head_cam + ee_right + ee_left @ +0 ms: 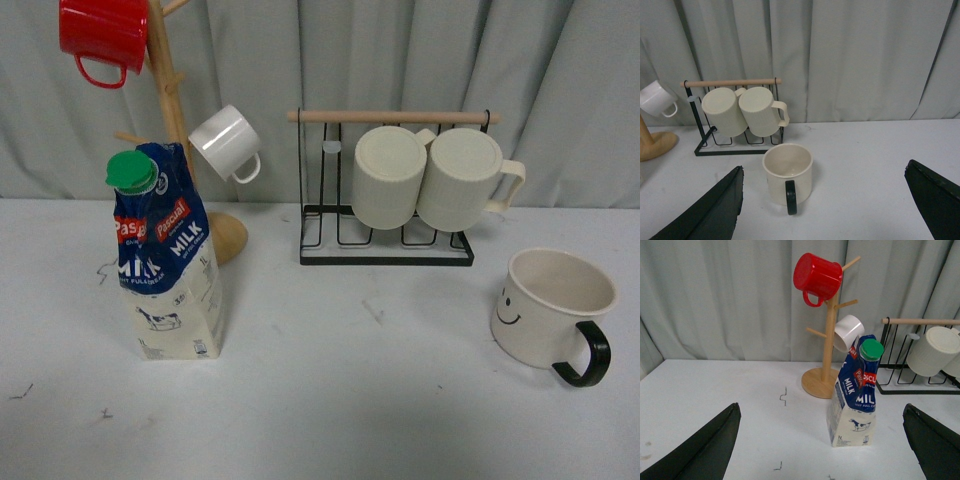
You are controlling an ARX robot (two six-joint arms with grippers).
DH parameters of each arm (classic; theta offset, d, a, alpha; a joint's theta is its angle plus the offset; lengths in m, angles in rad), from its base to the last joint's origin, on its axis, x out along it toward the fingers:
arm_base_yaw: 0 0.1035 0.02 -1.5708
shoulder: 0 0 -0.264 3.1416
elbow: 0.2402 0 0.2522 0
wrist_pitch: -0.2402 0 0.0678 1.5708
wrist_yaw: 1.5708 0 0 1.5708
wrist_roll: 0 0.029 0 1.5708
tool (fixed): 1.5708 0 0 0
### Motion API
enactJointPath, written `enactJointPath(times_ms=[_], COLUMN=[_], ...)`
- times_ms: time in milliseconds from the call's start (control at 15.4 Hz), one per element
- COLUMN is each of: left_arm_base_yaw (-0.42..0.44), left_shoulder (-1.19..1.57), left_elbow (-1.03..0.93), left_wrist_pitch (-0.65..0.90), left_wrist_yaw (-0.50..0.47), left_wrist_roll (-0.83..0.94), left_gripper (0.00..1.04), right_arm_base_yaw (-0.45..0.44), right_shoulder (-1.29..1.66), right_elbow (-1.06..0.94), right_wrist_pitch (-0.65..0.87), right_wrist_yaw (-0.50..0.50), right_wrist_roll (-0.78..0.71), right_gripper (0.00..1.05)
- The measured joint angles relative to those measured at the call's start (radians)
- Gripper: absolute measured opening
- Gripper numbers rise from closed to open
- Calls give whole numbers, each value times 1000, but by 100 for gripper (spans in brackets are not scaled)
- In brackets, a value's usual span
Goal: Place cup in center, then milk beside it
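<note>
Right gripper (824, 166): jaws spread wide, nothing held. The cup (787, 172) stands upright directly ahead of it, black handle turned toward the gripper, near the right edge of the bench (330, 400). The right arm is judged nearer for the first move, leftward to centre. Left gripper (821, 406): wide open, empty, facing the milk (855, 400), which stands upright toward the left edge.

Near the back edge of the table (350, 420), toward its left, a wooden mug tree (171, 105) stood with a red mug (103, 30) and a small white mug (224, 142) hung on its pegs. Beside it, midway along that edge, a black wire rack (385, 257) held two ribbed cream mugs (390, 178) before a grey curtain (400, 50).
</note>
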State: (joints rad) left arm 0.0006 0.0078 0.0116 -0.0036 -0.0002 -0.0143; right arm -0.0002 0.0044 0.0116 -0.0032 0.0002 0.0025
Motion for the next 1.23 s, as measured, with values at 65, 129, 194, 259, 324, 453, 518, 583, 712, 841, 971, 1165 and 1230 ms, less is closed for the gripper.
enactJointPath(times_ms=[65,129,194,259,324,453,518,583,712,841,971,1165,1230], left_arm_base_yaw=[0,0,0,0,0,0,0,0,0,0,0,0,0], left_shoulder=[0,0,0,0,0,0,0,0,0,0,0,0,0], left_elbow=[0,0,0,0,0,0,0,0,0,0,0,0,0], left_wrist_pitch=[0,0,0,0,0,0,0,0,0,0,0,0,0], left_wrist_yaw=[0,0,0,0,0,0,0,0,0,0,0,0,0], left_wrist_roll=[0,0,0,0,0,0,0,0,0,0,0,0,0], left_gripper=[98,98,98,98,98,98,98,98,98,98,98,98,98], right_arm_base_yaw=[0,0,0,0,0,0,0,0,0,0,0,0,0], right_shoulder=[0,0,0,0,0,0,0,0,0,0,0,0,0], right_elbow=[0,0,0,0,0,0,0,0,0,0,0,0,0], right_wrist_pitch=[0,0,0,0,0,0,0,0,0,0,0,0,0], right_wrist_yaw=[0,0,0,0,0,0,0,0,0,0,0,0,0], right_wrist_roll=[0,0,0,0,0,0,0,0,0,0,0,0,0], right_gripper=[98,98,98,98,98,98,98,98,98,98,98,98,98])
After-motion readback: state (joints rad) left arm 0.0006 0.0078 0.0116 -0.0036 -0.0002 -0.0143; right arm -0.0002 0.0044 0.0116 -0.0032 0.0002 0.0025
